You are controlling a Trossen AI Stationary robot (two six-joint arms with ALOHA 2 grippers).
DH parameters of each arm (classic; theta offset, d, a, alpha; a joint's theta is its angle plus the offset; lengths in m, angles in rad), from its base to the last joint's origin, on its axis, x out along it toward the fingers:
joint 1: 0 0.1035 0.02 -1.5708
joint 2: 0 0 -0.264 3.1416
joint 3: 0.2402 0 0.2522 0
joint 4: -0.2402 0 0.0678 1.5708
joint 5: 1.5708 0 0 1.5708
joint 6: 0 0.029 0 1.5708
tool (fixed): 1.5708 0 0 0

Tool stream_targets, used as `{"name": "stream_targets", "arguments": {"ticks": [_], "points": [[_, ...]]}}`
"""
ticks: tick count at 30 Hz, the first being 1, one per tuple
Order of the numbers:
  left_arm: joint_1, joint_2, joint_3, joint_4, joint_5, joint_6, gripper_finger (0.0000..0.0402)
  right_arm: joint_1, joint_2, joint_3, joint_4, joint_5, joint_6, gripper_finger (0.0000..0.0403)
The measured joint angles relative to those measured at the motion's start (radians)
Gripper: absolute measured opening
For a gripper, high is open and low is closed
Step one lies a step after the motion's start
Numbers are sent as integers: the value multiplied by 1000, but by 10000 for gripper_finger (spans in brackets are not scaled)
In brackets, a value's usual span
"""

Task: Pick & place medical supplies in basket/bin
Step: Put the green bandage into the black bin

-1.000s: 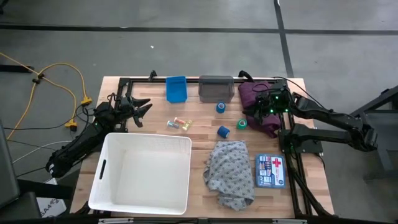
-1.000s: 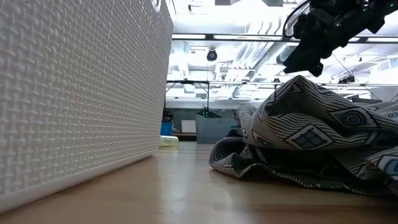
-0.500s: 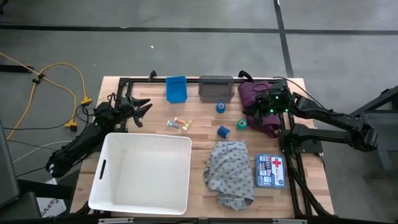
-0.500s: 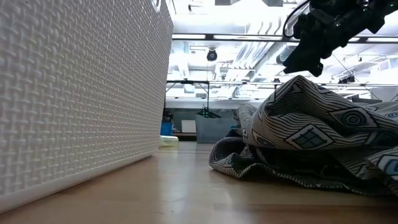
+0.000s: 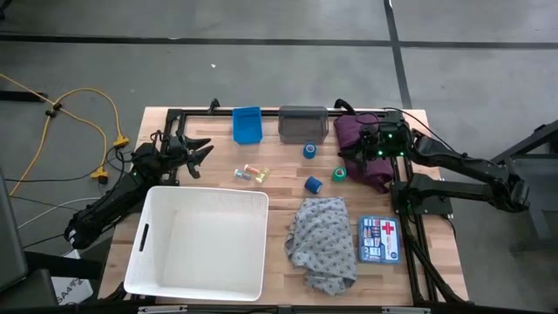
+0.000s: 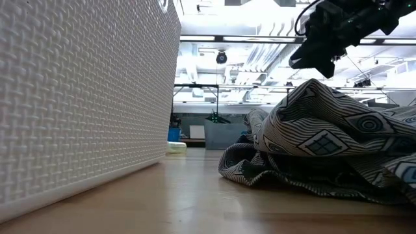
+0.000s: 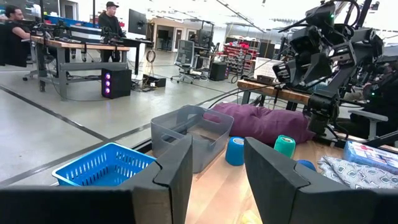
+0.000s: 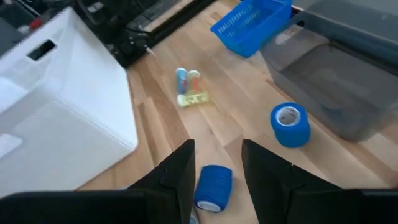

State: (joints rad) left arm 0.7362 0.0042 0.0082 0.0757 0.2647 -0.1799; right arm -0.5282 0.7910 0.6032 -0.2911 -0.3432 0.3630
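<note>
The white basket (image 5: 196,240) stands at the table's near left. Two blue tape rolls (image 5: 309,150) (image 5: 313,184), a green roll (image 5: 339,174) and small vials (image 5: 251,173) lie on the wood mid-table. The grey patterned cloth (image 5: 323,240) lies crumpled near the front. The maroon cloth (image 5: 359,139) is heaped at the far right. My right gripper (image 5: 359,159) (image 8: 217,149) hovers open above the maroon cloth's edge, pointing slantwise down toward the rolls. My left gripper (image 5: 205,150) (image 7: 217,146) waits open and level beyond the basket's far left corner.
A small blue bin (image 5: 247,124) and a grey bin (image 5: 302,124) stand at the far edge. A first-aid box (image 5: 378,240) lies at the near right beside the grey cloth. Bare wood shows between the basket and the rolls. People work at desks in the room beyond.
My right gripper has rolled a little about its wrist and tipped slightly, staying in place above the maroon cloth. Nothing on the table has moved.
</note>
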Motion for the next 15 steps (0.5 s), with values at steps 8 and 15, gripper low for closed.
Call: {"name": "stream_targets", "arguments": {"ticks": [8, 15], "points": [[0, 0, 0, 0, 0, 0, 136, 53, 72, 139, -193, 34, 0, 120], [0, 0, 0, 0, 0, 0, 136, 153, 292, 354, -495, 110, 25, 120]]}}
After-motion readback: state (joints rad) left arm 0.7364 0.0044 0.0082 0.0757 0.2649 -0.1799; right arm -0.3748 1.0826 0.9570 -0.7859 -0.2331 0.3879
